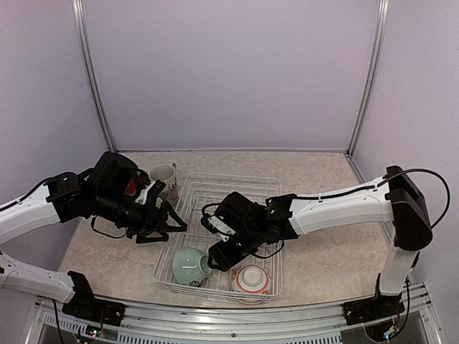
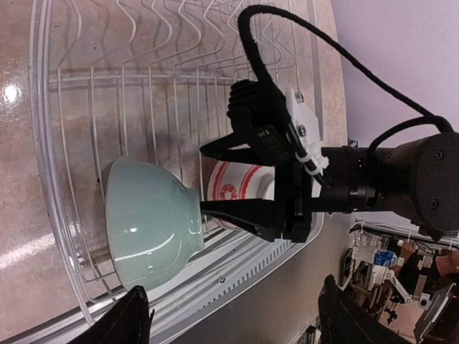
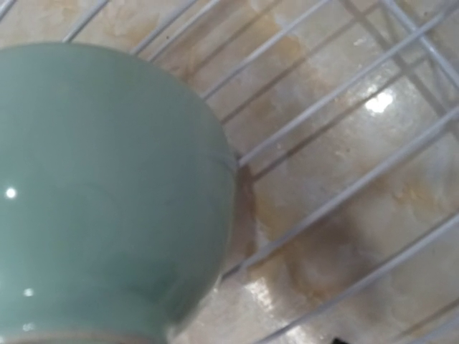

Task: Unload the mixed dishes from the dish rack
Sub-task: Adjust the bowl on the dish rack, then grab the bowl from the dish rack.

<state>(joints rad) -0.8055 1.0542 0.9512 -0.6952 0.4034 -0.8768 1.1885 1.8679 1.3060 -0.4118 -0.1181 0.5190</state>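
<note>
The white wire dish rack point(image 1: 229, 178) stands mid-table. In its near-left corner a pale-green bowl point(image 1: 190, 265) lies on its side, and a red-and-white bowl point(image 1: 251, 281) sits in the near-right part. My right gripper point(image 1: 215, 251) is low inside the rack, right beside the green bowl's foot. In the left wrist view the right gripper point(image 2: 202, 179) has its jaws apart, the lower finger point(image 2: 237, 213) against the green bowl point(image 2: 147, 229) at its foot. My left gripper point(image 1: 166, 228) hovers open and empty over the rack's left rim. The green bowl point(image 3: 107, 201) fills the left half of the right wrist view.
A tall white patterned mug point(image 1: 165, 178) stands on the table just left of the rack. A red dish point(image 1: 130, 188) shows partly behind my left arm. A metal rail point(image 1: 237, 315) runs along the near table edge. Walls close the back and sides.
</note>
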